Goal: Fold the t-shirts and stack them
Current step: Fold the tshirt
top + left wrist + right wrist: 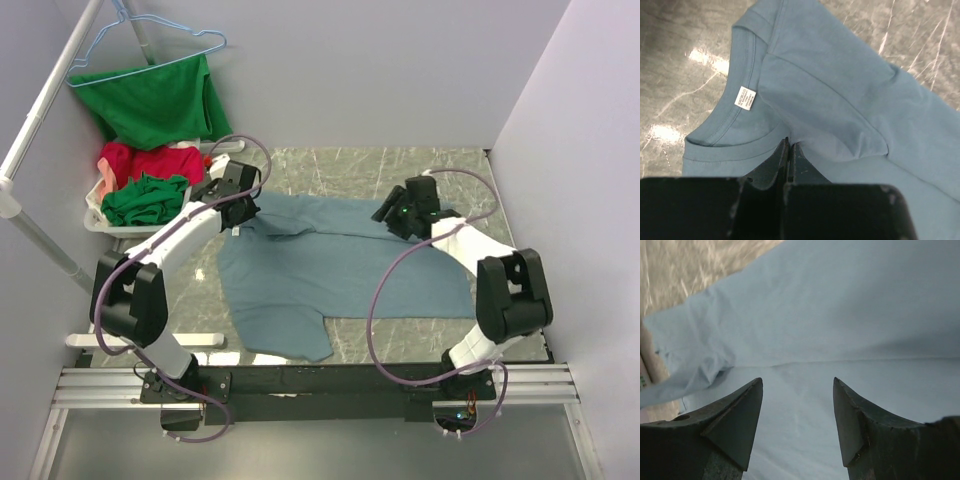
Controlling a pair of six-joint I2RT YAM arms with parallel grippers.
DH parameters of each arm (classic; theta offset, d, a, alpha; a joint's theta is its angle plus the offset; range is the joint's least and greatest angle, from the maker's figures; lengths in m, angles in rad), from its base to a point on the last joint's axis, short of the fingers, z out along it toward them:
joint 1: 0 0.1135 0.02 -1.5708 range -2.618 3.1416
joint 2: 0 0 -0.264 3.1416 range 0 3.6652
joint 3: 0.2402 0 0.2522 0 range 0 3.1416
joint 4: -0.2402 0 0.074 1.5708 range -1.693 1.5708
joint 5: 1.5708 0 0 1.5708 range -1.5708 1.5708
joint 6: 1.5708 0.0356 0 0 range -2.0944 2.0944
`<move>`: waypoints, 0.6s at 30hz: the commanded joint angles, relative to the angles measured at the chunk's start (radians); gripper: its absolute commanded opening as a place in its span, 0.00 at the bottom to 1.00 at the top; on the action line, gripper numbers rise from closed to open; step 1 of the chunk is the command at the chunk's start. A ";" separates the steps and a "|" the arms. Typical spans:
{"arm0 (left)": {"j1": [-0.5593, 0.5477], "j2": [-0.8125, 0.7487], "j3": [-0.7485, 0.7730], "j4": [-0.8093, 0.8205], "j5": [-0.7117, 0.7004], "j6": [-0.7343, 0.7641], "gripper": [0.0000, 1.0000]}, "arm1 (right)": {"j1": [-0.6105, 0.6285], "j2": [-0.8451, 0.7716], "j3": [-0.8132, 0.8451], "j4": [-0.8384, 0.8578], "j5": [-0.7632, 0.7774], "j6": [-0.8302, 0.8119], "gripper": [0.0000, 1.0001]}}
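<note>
Both arms [185,228]: white links, black joints [512,292], seemingly purple cables [371,305].

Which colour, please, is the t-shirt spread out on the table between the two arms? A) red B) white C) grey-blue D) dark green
C: the grey-blue t-shirt lies spread on the table; the red shirt and green shirt sit bunched in the basket.
</note>
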 commanded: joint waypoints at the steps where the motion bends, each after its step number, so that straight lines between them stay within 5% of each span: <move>1: -0.006 -0.063 0.055 0.015 -0.022 -0.007 0.01 | 0.089 0.108 0.091 0.063 -0.018 0.015 0.65; 18: -0.004 0.058 0.239 0.065 -0.063 0.089 0.01 | 0.378 0.389 0.359 0.126 -0.105 0.063 0.58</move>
